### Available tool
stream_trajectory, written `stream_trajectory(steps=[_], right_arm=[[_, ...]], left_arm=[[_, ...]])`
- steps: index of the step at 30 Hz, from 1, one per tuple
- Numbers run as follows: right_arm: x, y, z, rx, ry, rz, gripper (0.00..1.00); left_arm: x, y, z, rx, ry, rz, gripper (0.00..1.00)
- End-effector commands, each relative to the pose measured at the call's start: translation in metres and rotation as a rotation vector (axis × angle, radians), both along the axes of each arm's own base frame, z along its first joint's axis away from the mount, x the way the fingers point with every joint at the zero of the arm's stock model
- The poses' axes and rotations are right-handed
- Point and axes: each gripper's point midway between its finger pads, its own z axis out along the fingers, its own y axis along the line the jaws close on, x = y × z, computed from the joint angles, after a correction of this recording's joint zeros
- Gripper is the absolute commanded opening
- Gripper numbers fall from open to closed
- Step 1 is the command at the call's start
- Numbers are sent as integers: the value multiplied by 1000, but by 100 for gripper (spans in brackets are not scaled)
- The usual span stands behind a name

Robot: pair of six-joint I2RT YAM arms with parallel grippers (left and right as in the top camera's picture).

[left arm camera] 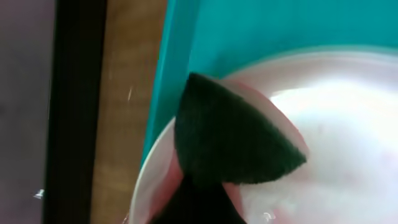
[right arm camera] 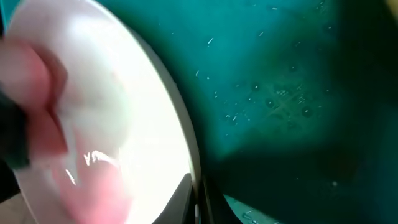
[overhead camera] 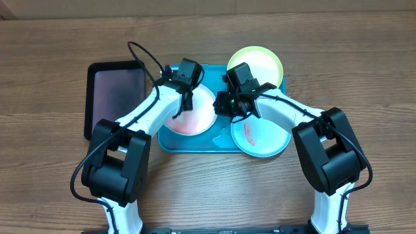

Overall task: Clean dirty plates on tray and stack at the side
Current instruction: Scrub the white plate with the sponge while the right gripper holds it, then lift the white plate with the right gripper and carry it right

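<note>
The white plate (overhead camera: 195, 118), smeared red, lies in the left half of the turquoise tray (overhead camera: 170, 140). My left gripper (overhead camera: 187, 97) is shut on a dark sponge (left arm camera: 233, 134) that is over the plate's (left arm camera: 348, 124) far-left part. In the left wrist view the jaws (left arm camera: 199, 208) show only as a dark shape. My right gripper (overhead camera: 222, 107) is shut on the white plate's right rim; its fingers (right arm camera: 198, 202) pinch the edge of the plate (right arm camera: 124, 87). The yellow-green plate (overhead camera: 260, 62) lies at the tray's far right corner. The pale mint plate (overhead camera: 263, 140), with a red smear, overhangs the tray's near right corner.
A smaller black tray (overhead camera: 117, 97) lies on the wooden table left of the turquoise tray; it also shows in the left wrist view (left arm camera: 74, 93). Water droplets sit on the tray floor (right arm camera: 292, 93). Both arms reach over the tray's middle.
</note>
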Motion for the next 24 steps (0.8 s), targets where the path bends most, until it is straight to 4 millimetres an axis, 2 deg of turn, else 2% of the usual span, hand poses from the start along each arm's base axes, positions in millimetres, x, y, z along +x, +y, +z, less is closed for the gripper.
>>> stream_trajectory(steps=[1,3,6,9,12,15,18,20,24], right_arm=[[5,3,1,9,-7,4,4],[5,3,1,9,-6,4,4],[5,3,1,9,-6,4,4],[5,3,1,9,-6,4,4],[4,3,1,11,0,7,4],[-1,3,-1,14,21,14,4],[-7,0,-4,-1,50,14,4],[-13,-3,-6,-13,74,14,4],[-24,-9,-10,-39,124,13,4]], left_arm=[[18,-15,3,-83,-71,-7,4],[16,-46,-1,-204,-22,-165,4],[-3,-85,-6,-347,76,-408,4],[-28,-103,-9,-430,172,-560,4],[-50,-96,-15,-417,267,-582,4],[-57,-85,-18,-412,313,-540,4],[-45,-64,-17,-401,290,-371,4],[-33,-54,-9,-422,264,-285,4],[-8,-38,29,-433,217,-197,4]])
